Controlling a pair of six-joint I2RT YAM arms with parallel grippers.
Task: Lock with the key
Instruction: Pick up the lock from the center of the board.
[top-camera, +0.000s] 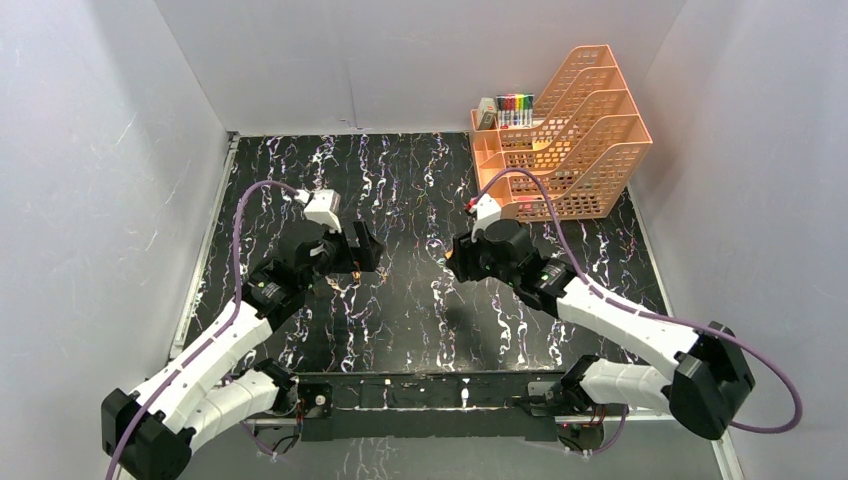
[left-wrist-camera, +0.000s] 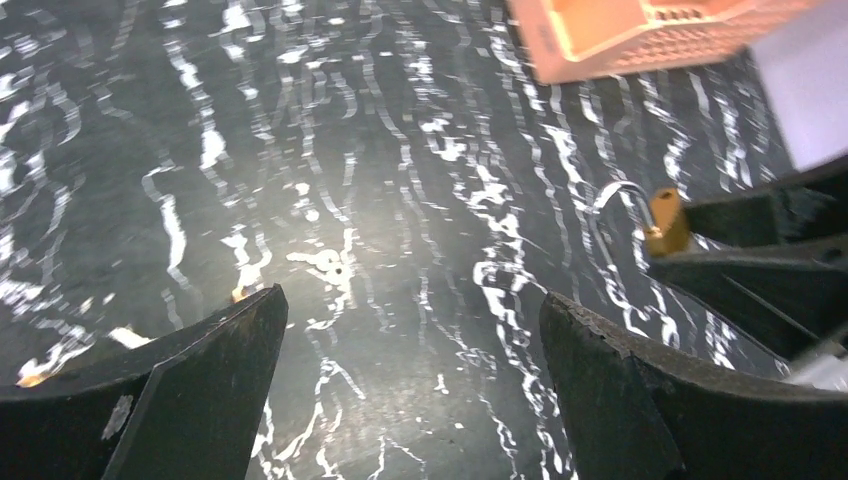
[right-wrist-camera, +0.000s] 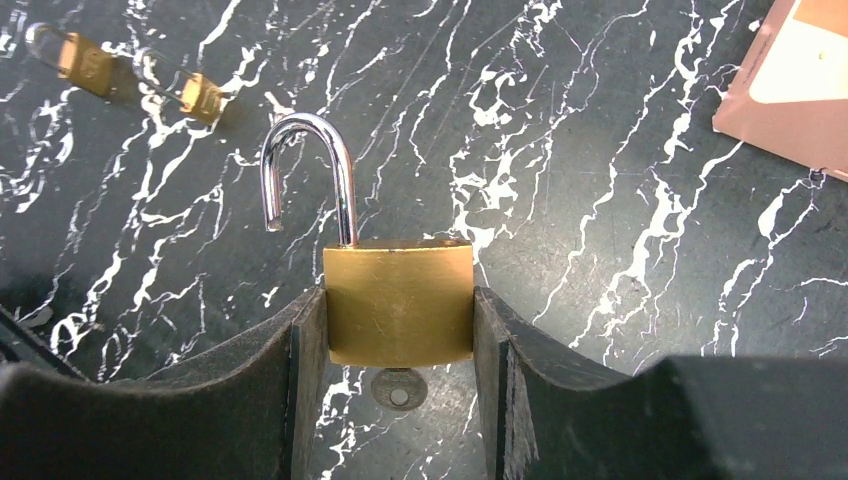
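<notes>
My right gripper is shut on a brass padlock, gripping its body from both sides above the black marble table. The steel shackle stands open, swung up and free at one end. The round head of a key sticks out under the lock body. In the top view the right gripper is at mid-table. The left gripper faces it from the left, open and empty. In the left wrist view its fingers are spread wide, and the held padlock shows at the right.
An orange stacked file rack stands at the back right with a pack of markers in it. Two small brass padlocks lie on the table beyond the held lock. White walls surround the table.
</notes>
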